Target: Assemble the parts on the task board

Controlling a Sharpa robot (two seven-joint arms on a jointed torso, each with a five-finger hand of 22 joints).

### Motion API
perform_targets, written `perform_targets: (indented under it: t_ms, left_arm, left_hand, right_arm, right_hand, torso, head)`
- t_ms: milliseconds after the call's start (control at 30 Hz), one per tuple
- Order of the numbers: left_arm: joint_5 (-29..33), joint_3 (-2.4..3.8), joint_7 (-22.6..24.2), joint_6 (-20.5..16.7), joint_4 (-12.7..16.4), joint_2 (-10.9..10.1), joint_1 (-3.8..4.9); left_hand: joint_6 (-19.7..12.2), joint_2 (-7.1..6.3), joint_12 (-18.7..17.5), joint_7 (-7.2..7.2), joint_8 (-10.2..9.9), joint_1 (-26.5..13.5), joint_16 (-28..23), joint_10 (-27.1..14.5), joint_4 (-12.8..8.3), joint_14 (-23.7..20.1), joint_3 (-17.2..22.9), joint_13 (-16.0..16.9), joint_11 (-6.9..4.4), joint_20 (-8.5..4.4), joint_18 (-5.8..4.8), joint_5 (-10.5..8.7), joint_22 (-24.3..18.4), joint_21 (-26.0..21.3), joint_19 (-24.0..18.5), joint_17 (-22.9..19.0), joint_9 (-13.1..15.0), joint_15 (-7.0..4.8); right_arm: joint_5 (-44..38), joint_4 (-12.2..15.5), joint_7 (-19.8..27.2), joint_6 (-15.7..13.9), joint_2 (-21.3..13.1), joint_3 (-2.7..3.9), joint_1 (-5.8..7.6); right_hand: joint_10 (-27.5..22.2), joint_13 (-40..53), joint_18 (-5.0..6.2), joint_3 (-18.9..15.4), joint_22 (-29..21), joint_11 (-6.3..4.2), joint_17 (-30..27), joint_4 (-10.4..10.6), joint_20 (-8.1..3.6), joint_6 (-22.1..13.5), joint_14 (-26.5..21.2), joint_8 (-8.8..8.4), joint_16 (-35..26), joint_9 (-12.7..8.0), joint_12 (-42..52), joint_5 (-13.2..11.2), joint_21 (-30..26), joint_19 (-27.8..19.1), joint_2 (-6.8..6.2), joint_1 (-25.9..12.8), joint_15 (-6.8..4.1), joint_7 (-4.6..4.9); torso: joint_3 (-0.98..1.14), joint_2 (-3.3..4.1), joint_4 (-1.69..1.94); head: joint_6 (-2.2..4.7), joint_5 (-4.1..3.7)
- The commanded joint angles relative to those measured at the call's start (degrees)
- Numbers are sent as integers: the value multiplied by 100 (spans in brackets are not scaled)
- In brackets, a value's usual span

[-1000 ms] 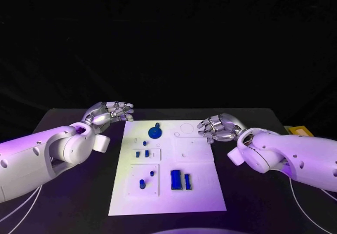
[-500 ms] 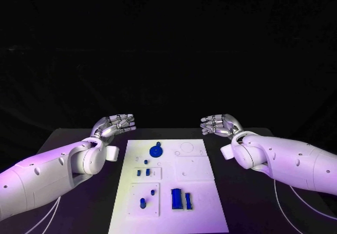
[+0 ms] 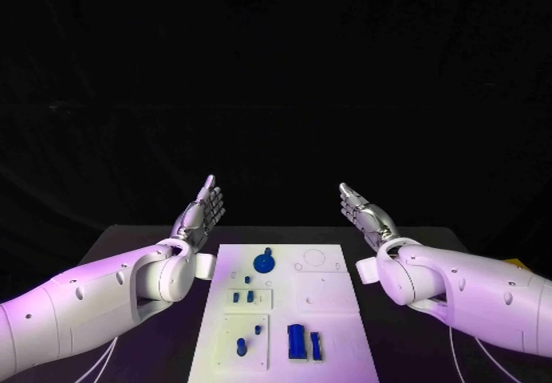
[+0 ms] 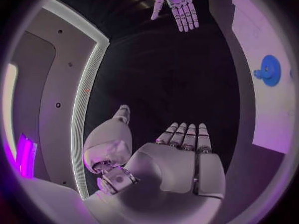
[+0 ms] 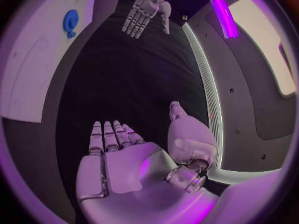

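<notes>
Task board (image 3: 328, 319) lies flat at centre of the black surface (image 3: 138, 239); left robot hand (image 3: 203, 209) and right robot hand (image 3: 362, 211) raised beyond it, fingers straight, empty; blue parts (image 3: 301, 341) on board

**White arms, silver hands**

Two arms are seen, each clad in smooth, rounded white shells. The left arm (image 3: 86, 307) and the right arm (image 3: 478, 299) are built from bulbous segments, and small dark screw holes are dotted along both casings. A short white block is fitted at each wrist. Thin pale cables are seen hanging beneath both forearms. The left hand (image 3: 203, 212) and the right hand (image 3: 364, 214) are made of silver metal, with slender segmented fingers. In the wrist views, the palms are covered by smooth pale plates, the thumbs are set on bulky rounded bases, and metallic joint parts are exposed below them.
</notes>
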Motion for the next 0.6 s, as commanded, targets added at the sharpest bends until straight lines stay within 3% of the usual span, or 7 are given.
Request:
perform_targets:
  t_ms: [33,233,400,600]
  left_arm:
    - [-102,51,158,-1095,397,-52,-93]
    - [-158,158,243,-1986,1027,-152,-238]
    - [-180,200,276,-2338,1275,-191,-296]
    - [-185,209,284,-2413,1328,-199,-308]
  left_hand:
    - [-441,103,-65,-98,-102,-2103,-130,-486,-79,-417,-225,-36,-84,-163,-122,-175,-132,-106,-404,-42,-141,-110]
    - [-441,103,-65,-98,-102,-2103,-130,-486,-79,-417,-225,-36,-84,-163,-122,-175,-132,-106,-404,-42,-141,-110]
    - [-441,103,-65,-98,-102,-2103,-130,-486,-79,-417,-225,-36,-84,-163,-122,-175,-132,-106,-404,-42,-141,-110]
    - [-441,103,-65,-98,-102,-2103,-130,-486,-79,-417,-225,-36,-84,-163,-122,-175,-132,-106,-404,-42,-141,-110]
  right_arm:
    - [630,416,438,-866,-31,124,-125]
    - [962,915,623,-1326,-71,328,-279]
    - [1006,981,647,-1387,-77,355,-300]
    - [1006,981,647,-1387,-77,355,-300]
  right_hand:
    - [-647,-44,-167,-232,-256,-95,-175,-83,-133,-442,-529,-106,-103,-181,-59,-77,-47,-495,88,-2225,-76,-105]
    - [-647,-44,-167,-232,-256,-95,-175,-83,-133,-442,-529,-106,-103,-181,-59,-77,-47,-495,88,-2225,-76,-105]
    - [-647,-44,-167,-232,-256,-95,-175,-83,-133,-442,-529,-106,-103,-181,-59,-77,-47,-495,88,-2225,-76,-105]
    - [-647,-44,-167,-232,-256,-95,-175,-83,-133,-442,-529,-106,-103,-181,-59,-77,-47,-495,88,-2225,-76,-105]
  torso:
    - [37,-65,-22]
    - [37,-65,-22]
    - [37,-65,-22]
    - [37,-65,-22]
  head:
    - [37,41]
    - [37,41]
    - [37,41]
    - [37,41]
